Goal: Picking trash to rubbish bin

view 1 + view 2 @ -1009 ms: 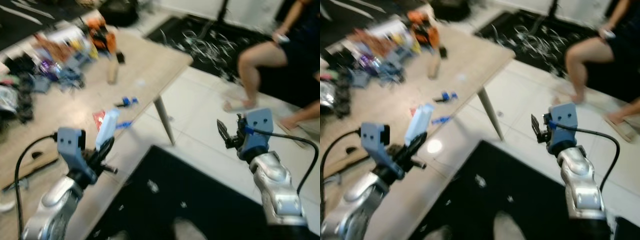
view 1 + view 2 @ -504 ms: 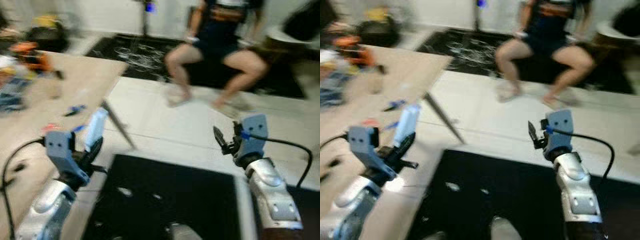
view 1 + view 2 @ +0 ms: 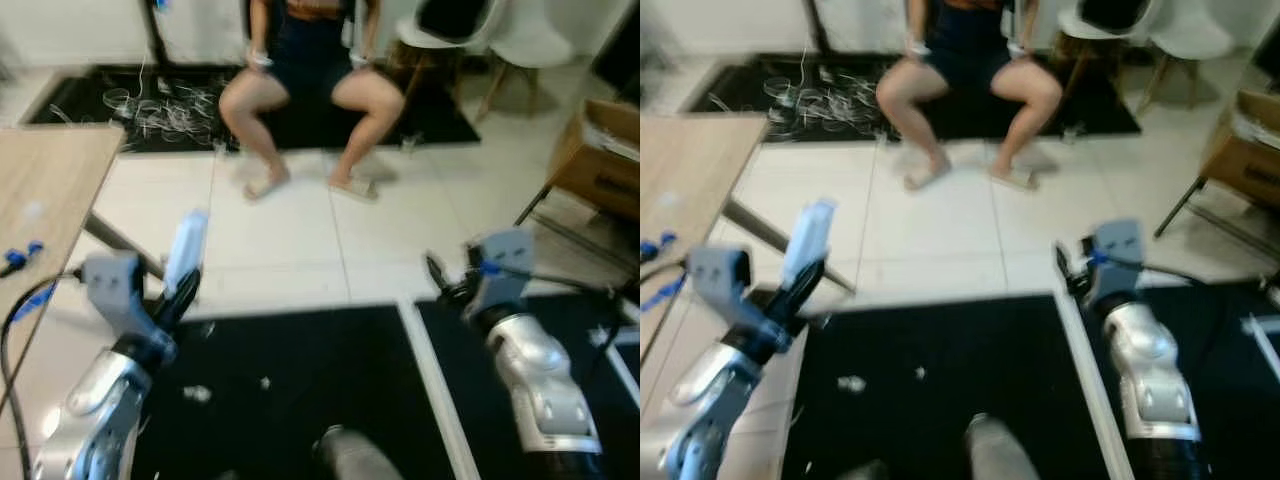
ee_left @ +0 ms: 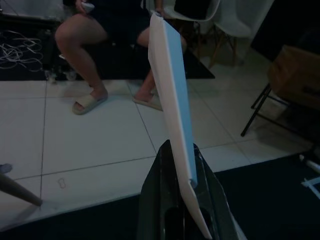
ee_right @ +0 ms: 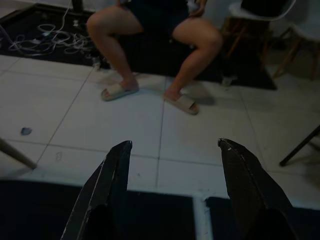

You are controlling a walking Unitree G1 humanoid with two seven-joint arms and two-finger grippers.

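Note:
My left gripper point(image 3: 178, 290) is shut on a flat white and light-blue packet point(image 3: 185, 247) that sticks up above its fingers; the packet point(image 4: 172, 105) stands tall between the black fingers point(image 4: 159, 182) in the left wrist view. It hangs over the white tiles just past the wooden table's corner point(image 3: 95, 150). My right gripper point(image 3: 437, 278) is held out over the floor on the right, open and holding nothing, its fingers point(image 5: 107, 175) spread wide in the right wrist view.
A person sits ahead with legs point(image 3: 255, 100) and sandalled feet on the tiles. A black mat point(image 3: 300, 390) lies below me, with white scraps on it. Cables lie at back left point(image 3: 150, 100), white chairs point(image 3: 470, 40) and a cardboard box point(image 3: 600, 150) at right. Blue bits point(image 3: 20, 255) lie on the table.
The whole view has swung to the right: the table has slid off to the left and the seated person now sits ahead. Both arms keep their pose, the packet still gripped.

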